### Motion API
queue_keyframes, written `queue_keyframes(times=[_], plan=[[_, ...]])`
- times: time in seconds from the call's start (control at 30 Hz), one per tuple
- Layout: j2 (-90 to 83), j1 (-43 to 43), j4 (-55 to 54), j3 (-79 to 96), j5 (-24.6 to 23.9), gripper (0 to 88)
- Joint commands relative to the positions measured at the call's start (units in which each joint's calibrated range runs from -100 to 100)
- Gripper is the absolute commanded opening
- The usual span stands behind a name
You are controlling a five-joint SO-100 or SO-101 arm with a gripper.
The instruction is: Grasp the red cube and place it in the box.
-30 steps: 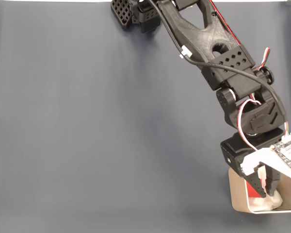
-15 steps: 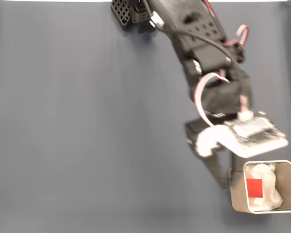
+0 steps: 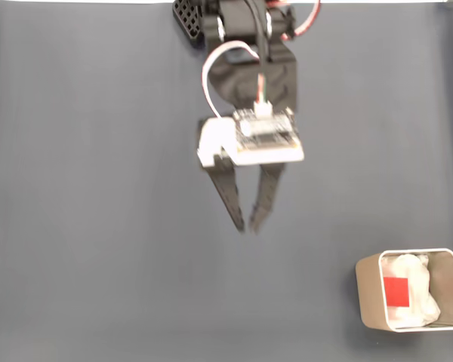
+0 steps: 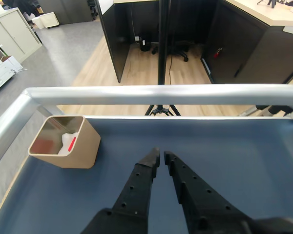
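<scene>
Red cube (image 3: 395,291) at rest inside the box (image 3: 368,290), lower right of the fixed view, with the job looking done. Beneath everything lies the dark blue-grey table cover (image 3: 98,226), edged on the far side by a silver rail (image 4: 151,93) that crosses the wrist view. Upon it the black arm (image 3: 249,45) reaches down from the top edge of the fixed view, a white bracket and a circuit board (image 3: 266,136) riding on its wrist. The gripper (image 3: 246,226) hangs over bare cloth near the middle of the table, well apart from the box, its two long fingers drawn to a narrow gap at the tips and holding nothing; the wrist view shows those tips (image 4: 160,157) nearly touching. The beige box stands upright near the table's corner, its white lining (image 3: 419,302) crumpled inside, and the cube sits on that lining toward the left wall as the fixed view shows it. In the wrist view only a sliver of red (image 4: 71,143) peeks over the box rim. By this reading the placing step is complete and the arm is in its retreat; what remains seems merely a return to rest, calling for no further grasp.
</scene>
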Motion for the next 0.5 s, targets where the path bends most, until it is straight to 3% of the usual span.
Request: queue_keyframes(times=[0.0, 0.47], plan=[[-10.5, 1.5, -1.2, 8.3, 0.0, 0.0], [-35.6, 2.1, 3.3, 41.1, 0.5, 0.0]])
